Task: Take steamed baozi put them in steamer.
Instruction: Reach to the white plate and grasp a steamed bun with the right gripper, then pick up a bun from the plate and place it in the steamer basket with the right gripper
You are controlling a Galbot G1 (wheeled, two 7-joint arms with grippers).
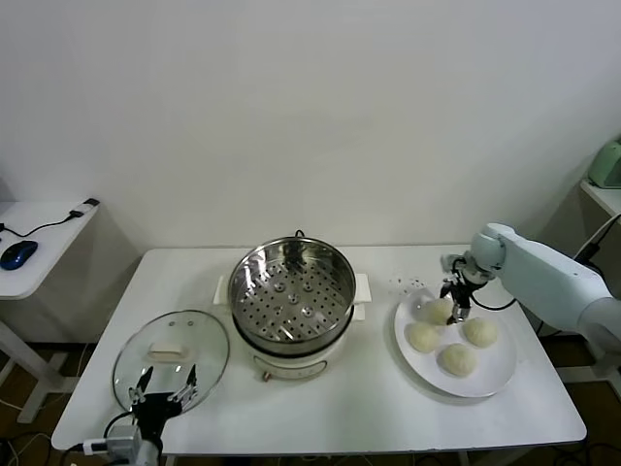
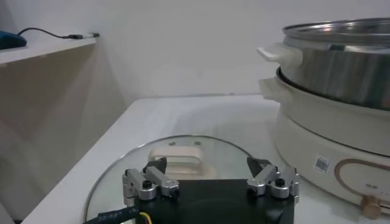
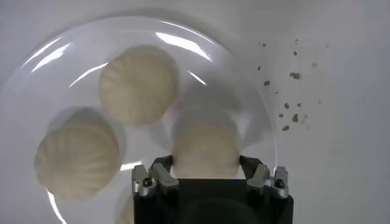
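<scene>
Four cream-white baozi lie on a white plate [image 1: 493, 377] at the right. My right gripper [image 1: 454, 309] is down over the back-left baozi [image 1: 436, 310]. In the right wrist view its fingers [image 3: 163, 173] straddle that baozi [image 3: 204, 143], which still rests on the plate [image 3: 36, 79]. Three other baozi [image 3: 139, 85] [image 3: 76, 159] lie beside it. The steel steamer [image 1: 291, 291] with its perforated tray stands open and empty at the table's middle. It also shows in the left wrist view [image 2: 341, 67]. My left gripper [image 1: 165, 383] is open and idle over the glass lid [image 1: 170, 354].
The glass lid [image 2: 177, 159] with a white knob lies at the front left, under the left gripper [image 2: 207, 165]. Crumbs [image 1: 403, 283] are scattered between steamer and plate. A side desk [image 1: 39, 248] with a mouse stands at far left.
</scene>
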